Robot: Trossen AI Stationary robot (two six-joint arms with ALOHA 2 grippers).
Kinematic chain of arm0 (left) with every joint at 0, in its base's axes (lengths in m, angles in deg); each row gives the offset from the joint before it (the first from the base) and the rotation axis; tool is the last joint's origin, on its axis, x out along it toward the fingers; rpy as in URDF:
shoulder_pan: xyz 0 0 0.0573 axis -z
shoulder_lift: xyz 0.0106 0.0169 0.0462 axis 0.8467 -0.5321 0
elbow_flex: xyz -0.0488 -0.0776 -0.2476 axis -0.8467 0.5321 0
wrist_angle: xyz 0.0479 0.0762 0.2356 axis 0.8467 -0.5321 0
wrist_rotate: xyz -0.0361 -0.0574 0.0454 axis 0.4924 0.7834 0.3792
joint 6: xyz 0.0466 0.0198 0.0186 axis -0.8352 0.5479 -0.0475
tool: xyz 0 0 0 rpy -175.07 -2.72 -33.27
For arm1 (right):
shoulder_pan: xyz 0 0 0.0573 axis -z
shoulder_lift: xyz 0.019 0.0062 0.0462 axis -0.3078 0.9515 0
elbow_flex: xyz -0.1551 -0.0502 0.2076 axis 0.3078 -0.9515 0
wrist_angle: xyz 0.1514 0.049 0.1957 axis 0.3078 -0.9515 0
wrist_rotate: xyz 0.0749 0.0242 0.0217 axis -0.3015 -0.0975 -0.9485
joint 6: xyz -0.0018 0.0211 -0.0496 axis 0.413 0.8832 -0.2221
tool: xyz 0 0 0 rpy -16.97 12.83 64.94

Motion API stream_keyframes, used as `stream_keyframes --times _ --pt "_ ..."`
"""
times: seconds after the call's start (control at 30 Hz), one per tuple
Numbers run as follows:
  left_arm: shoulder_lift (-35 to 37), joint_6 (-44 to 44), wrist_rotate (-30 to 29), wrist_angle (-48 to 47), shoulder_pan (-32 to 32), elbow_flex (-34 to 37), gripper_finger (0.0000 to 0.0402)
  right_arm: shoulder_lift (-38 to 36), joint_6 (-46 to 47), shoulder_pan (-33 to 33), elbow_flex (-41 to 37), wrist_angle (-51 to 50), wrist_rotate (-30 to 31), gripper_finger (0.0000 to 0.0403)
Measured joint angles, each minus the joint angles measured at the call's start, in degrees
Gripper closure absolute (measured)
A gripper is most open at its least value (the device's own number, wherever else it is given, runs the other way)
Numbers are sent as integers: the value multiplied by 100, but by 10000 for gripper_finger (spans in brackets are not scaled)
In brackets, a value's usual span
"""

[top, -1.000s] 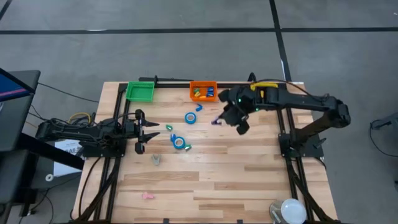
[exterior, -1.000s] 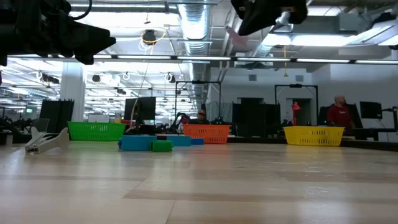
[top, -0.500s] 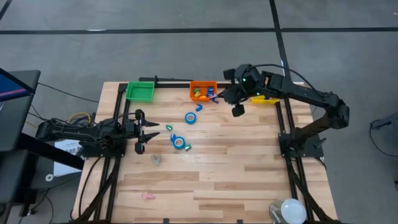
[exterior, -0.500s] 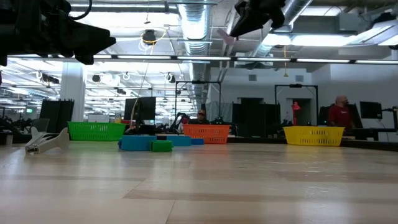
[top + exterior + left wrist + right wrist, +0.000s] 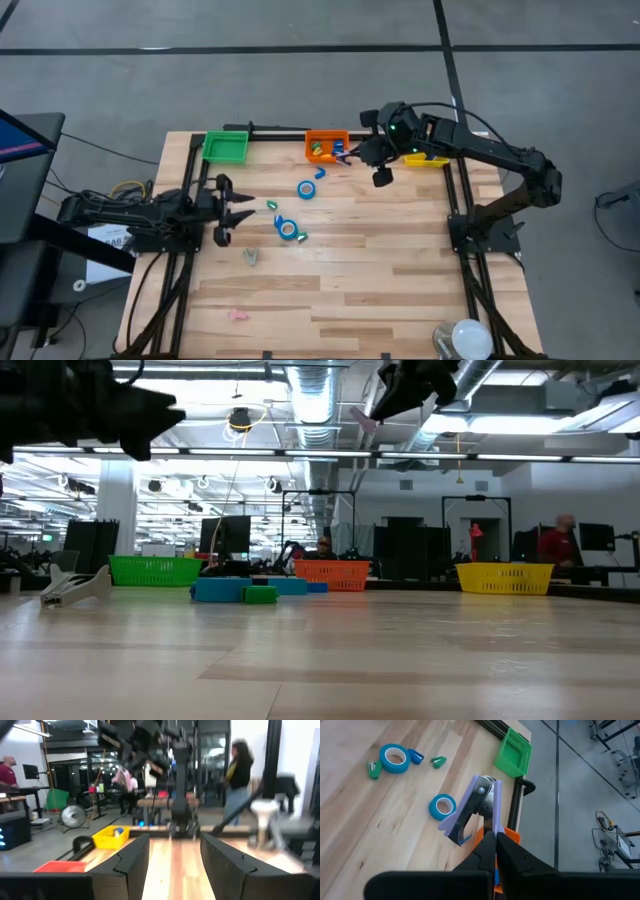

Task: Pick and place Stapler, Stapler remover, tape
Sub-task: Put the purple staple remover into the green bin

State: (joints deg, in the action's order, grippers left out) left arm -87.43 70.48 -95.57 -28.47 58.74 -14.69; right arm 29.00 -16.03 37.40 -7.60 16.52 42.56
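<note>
My right gripper [image 5: 352, 153] is shut on a purple staple remover [image 5: 477, 802] and hangs above the near right corner of the orange bin [image 5: 327, 147]. It shows high up in the low view [image 5: 400, 395]. Two blue tape rolls [image 5: 307, 188] [image 5: 287, 228] lie flat on the table, also in the right wrist view [image 5: 442, 806] [image 5: 395, 759]. A grey staple remover [image 5: 251, 256] and a pink one [image 5: 237, 315] lie nearer the front. My left gripper [image 5: 235, 210] is open and empty at the table's left; its fingers frame the left wrist view [image 5: 172, 855]. My right gripper pinches the purple staple remover between its two fingers [image 5: 482, 852] at the end nearest them [image 5: 490, 831]. The riveted end [image 5: 481, 790] points away from the fingers, so the remover lies along them. It is lifted clear of the table, over the orange bin's edge [image 5: 512, 837].
A green bin [image 5: 226, 147] stands at the far left, and a yellow bin [image 5: 430, 157] at the far right is partly under my right arm. Small green and blue staplers [image 5: 272, 204] [image 5: 300, 236] lie near the tape rolls. A round lamp [image 5: 465, 338] sits at the front right.
My right gripper has gone toward the table's far edge with the purple staple remover, from over the table's middle to the orange bin, then held still. The remover stays lifted clear.
</note>
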Motion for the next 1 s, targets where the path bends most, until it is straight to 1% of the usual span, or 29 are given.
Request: stream_keyframes --times 0.1,0.27,0.4,0.53,0.63,0.8,0.9,1.0 --pt "2 495 -4 493 -1 0 234 0 143 1 0 111 2 403" --pt "2 1060 -10 1214 0 0 234 0 584 5 0 245 0 403" --pt "0 1253 -8 1572 1 0 234 0 749 31 0 233 26 403" --pt "1 1635 -4 1738 1 0 234 0 750 31 0 231 430 403" --pt "0 1660 -55 1759 0 0 234 0 771 54 0 231 837 403" --pt "0 1660 -310 1792 2 0 234 0 808 58 0 229 1618 403" --pt "-9 1660 -393 1781 2 -19 234 0 806 62 0 229 1784 403" --pt "-150 1657 -393 1795 1 -202 234 0 798 62 0 229 1798 403"
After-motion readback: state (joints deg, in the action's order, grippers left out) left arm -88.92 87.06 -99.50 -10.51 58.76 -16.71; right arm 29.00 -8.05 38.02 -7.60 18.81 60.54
